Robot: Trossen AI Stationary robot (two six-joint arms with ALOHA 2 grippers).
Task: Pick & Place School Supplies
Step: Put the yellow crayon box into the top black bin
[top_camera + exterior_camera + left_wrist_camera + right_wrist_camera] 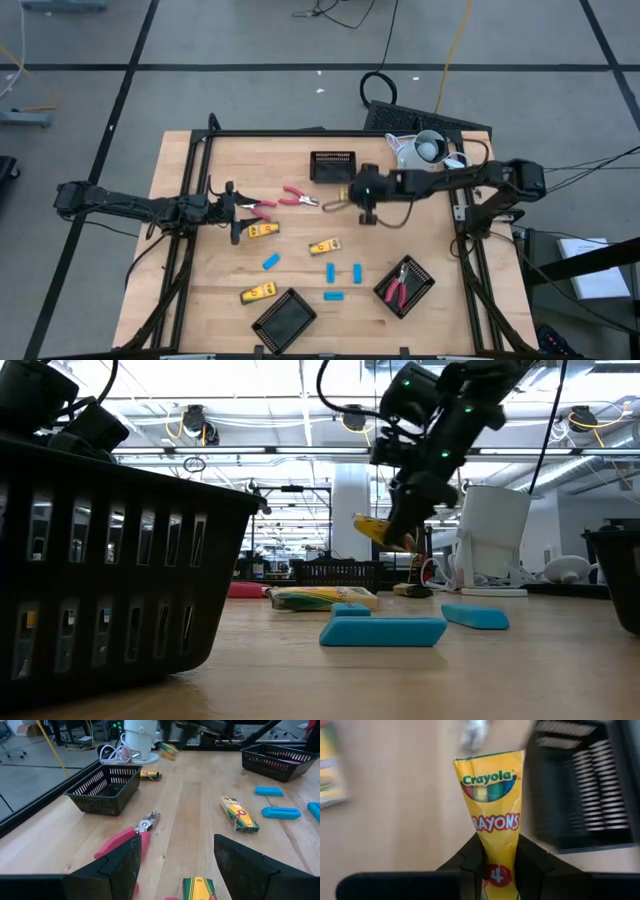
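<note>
R claw (496, 865) pinches crayon pack (492, 815) lengthwise, just beside back mesh tray (332, 165); L claw (232, 212) spread, near pliers (297, 197).

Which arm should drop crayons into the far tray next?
Right. The right gripper already grips a crayon pack just beside the far tray; the left gripper is open by the red pliers.
</note>
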